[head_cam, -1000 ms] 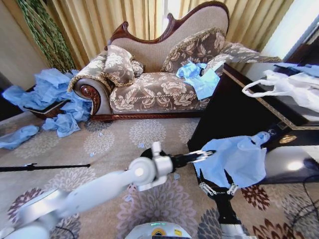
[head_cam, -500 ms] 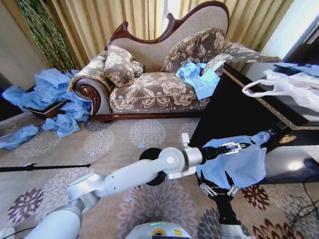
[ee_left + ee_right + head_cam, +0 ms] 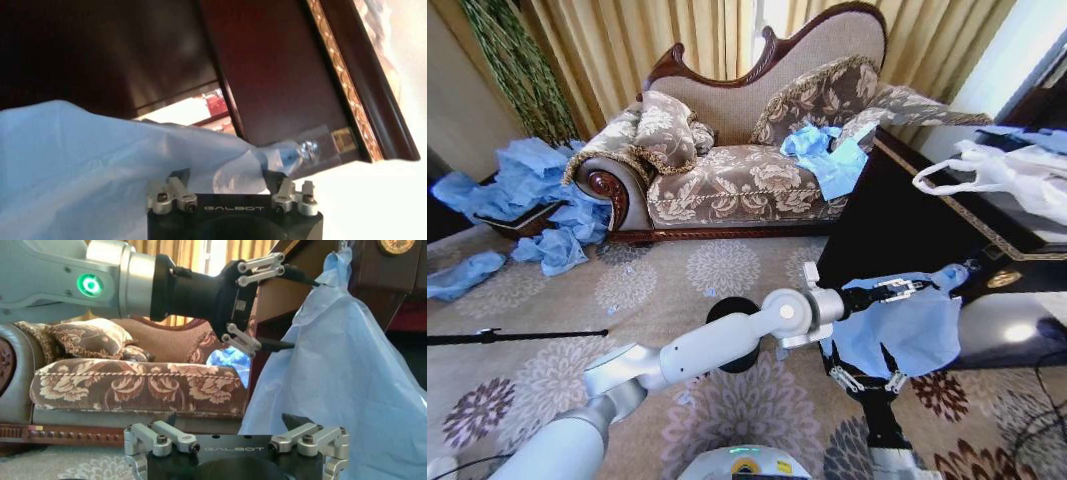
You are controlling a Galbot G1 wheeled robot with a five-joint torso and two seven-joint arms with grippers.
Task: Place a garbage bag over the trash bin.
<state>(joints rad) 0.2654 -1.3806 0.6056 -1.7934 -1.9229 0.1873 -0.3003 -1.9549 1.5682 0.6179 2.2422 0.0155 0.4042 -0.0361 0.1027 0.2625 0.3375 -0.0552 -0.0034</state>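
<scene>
Clearly the garbage bag (image 3: 905, 333) is light, limp and slippery, hanging between both arms beside the dark cabinet (image 3: 897, 235). Its rim looks the best hold. Left claw (image 3: 895, 291) spreads open at its upper edge; right claw (image 3: 865, 381) gapes below. Behind the left arm stands the trash bin (image 3: 732, 338).

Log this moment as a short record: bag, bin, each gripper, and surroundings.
garbage bag: light blue garbage bag hangs in the air in front of the dark cabinet
trash bin: black trash bin on the carpet, largely hidden behind the left arm, no bag on it
left gripper: left gripper reaches across at the bag's upper edge, fingers open
right gripper: right gripper below the bag at its lower edge, fingers open
surroundings: sofa behind
</scene>
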